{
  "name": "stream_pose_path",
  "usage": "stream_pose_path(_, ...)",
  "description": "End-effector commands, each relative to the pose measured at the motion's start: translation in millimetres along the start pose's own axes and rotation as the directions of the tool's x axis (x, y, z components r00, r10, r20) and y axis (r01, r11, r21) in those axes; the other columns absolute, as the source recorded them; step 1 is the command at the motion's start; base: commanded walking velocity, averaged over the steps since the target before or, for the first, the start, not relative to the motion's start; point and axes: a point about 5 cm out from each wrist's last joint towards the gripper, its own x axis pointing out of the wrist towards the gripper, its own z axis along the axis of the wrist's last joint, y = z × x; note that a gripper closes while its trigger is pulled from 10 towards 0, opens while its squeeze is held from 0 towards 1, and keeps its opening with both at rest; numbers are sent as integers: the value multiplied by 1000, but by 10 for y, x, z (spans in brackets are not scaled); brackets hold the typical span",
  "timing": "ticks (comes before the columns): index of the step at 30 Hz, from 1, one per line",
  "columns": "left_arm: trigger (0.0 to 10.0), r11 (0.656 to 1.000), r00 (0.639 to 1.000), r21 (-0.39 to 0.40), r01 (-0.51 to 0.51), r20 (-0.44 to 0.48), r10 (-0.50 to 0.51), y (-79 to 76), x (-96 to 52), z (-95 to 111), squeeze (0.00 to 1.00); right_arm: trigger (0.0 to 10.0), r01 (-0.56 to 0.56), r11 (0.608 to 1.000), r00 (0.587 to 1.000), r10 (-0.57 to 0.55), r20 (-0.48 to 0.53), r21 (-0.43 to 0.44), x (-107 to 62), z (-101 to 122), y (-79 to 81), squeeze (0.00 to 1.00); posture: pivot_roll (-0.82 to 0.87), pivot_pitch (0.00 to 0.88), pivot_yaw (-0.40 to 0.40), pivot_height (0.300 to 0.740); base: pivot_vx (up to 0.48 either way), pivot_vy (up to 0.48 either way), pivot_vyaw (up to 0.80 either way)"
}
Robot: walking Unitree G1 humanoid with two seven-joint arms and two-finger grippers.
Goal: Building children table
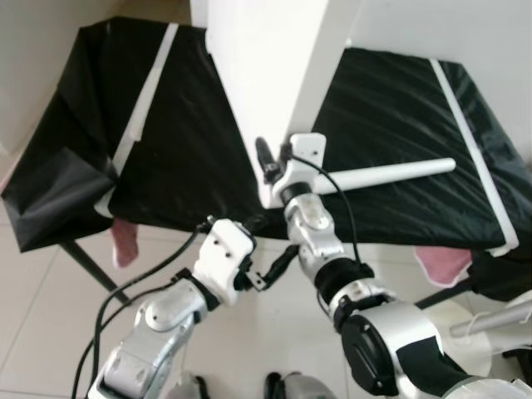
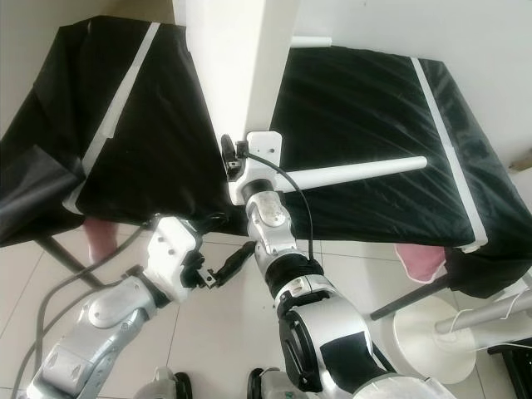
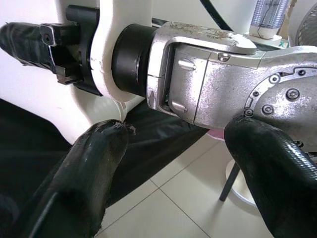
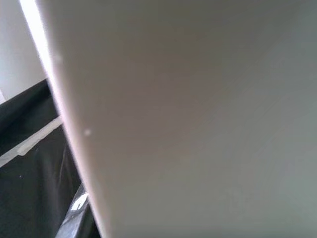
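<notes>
A large white tabletop board (image 1: 274, 66) stands on edge on the black-covered table (image 1: 399, 100). My right gripper (image 1: 268, 166) is at the board's lower corner and shut on its edge, with one black finger (image 1: 264, 156) lying on the near face. The right wrist view has the board (image 4: 198, 124) pressed up close. A white round table leg (image 1: 391, 174) sticks out from the board over the black cover to the right of that gripper. My left gripper (image 1: 270, 270) hangs open below the table edge, its fingers (image 3: 94, 168) spread beside my right forearm (image 3: 213, 79), holding nothing.
Pink cloth (image 1: 125, 241) hangs under the table's left front, and more of it (image 1: 440, 262) at the right. A white round stand base with a pole (image 1: 474, 332) sits on the tiled floor (image 1: 50, 316) at lower right. The table's dark legs (image 1: 87, 266) slant down.
</notes>
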Motion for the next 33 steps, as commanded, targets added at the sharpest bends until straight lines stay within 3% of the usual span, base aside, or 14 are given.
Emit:
stream_pose_path(1,10000,1000,1000,-10,13,-12,-14,-78,21,-29,0,10000,-120,984,991,127,-44,130,-60,-120,523,286,202,132,-132,740,0,0,0)
stream_pose_path(3,10000,1000,1000,-12,12,-13,-12,-83,20,-30,0,10000,-125,984,990,131,-42,126,-69,-125,512,286,203,130,-134,740,0,0,0)
stream_pose_path(4,10000,1000,1000,-14,11,-13,-11,-91,21,-31,0,10000,-124,985,991,129,-39,119,-81,-131,478,1000,204,129,-136,740,0,0,0)
stream_pose_path(7,10000,1000,1000,-17,11,-14,-12,-100,22,-34,0,10000,-118,987,992,122,-32,107,-90,-129,433,1000,204,124,-138,740,0,0,0)
stream_pose_path(8,10000,1000,1000,-19,13,-15,-13,-111,23,-35,0,10000,-112,989,993,114,-21,97,-100,-119,377,663,198,122,-137,740,0,0,0)
stream_pose_path(9,10000,1000,1000,-19,13,-15,-13,-111,23,-35,0,10000,-112,989,993,114,-21,97,-100,-119,377,663,198,122,-137,740,0,0,0)
stream_pose_path(10,10000,1000,1000,-19,17,-15,-17,-120,26,-36,0,10000,-110,991,994,111,-4,81,-113,-103,318,0,195,118,-139,740,0,0,0)
stream_pose_path(16,10000,1000,999,7,28,-18,-28,-115,43,-33,0,10000,-139,990,990,138,25,38,-208,-100,195,0,188,108,-136,740,0,0,0)
stream_pose_path(21,10000,999,999,41,31,-8,-31,-65,65,-9,0,10000,-93,995,994,96,55,-47,-493,-121,-97,0,171,93,-128,740,0,0,0)
stream_pose_path(28,10000,998,1000,53,29,-5,-29,-30,85,-1,0,10000,-80,993,994,87,73,-92,-627,-85,-223,0,158,88,-121,740,0,0,0)
stream_pose_path(33,10000,998,1000,62,31,-3,-31,-6,109,-3,0,10000,-84,987,993,94,72,-136,-824,-6,-374,0,133,81,-108,740,0,0,0)
